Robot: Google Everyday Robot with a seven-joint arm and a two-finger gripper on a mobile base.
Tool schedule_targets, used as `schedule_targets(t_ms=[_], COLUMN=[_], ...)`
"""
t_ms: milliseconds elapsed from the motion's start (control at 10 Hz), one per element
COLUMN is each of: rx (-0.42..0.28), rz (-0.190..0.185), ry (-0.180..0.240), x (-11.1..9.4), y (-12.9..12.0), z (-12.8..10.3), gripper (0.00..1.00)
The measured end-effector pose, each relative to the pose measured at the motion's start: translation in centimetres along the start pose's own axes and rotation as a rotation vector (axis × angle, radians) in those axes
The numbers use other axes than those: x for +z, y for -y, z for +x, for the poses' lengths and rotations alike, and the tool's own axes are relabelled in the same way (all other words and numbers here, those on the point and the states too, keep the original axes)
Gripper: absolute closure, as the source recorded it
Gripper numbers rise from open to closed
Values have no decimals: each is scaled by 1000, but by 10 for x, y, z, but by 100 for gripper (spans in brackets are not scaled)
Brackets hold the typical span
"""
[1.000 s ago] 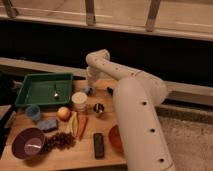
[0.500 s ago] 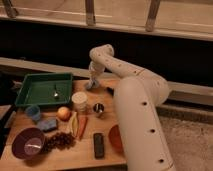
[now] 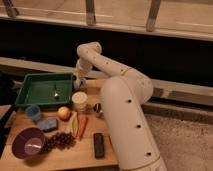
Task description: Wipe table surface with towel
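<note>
pincer [image 3: 78, 84] now sits at the back right corner of the green tray [image 3: 47, 75], just behind the white cup [image 3: 79, 100]. Half a second ago it was further right, over the counter [image 3: 70, 160] behind the small metal cup [image 3: 98, 107], so we read a leftward swing of the wrist. The arm's top bend has slid left too. The pincer is shut, but we cannot tell whether it is holding anything, as it merges with the tray edge. Towel: the only cloth-like thing we see is a blue pad [image 3: 47, 124] lying flat on the counter, front left, between the blue cup [image 3: 33, 112] and the purple bowl [image 3: 28, 142], well apart from the pincer. We can't confirm it's the towel. Nothing else has shifted: spoon [image 3: 56, 92] in the tray, orange fruit [image 3: 63, 113], carrot [image 3: 82, 126], grapes [image 3: 60, 141], black remote-like block [image 3: 99, 145] all where they were
</note>
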Motion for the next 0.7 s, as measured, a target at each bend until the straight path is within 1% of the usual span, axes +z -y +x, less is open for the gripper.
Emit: schedule_targets(t_ms=[200, 300, 400, 600, 700], rx=[-18, -22, -21, 0, 15], rz=[7, 31, 44, 109, 145], ry=[-30, -53, -63, -96, -107], x=[-2, -7, -11, -28, -39], y=[-4, 5, 10, 45, 70], z=[7, 16, 21, 46, 60], gripper=[100, 100, 100, 100, 100])
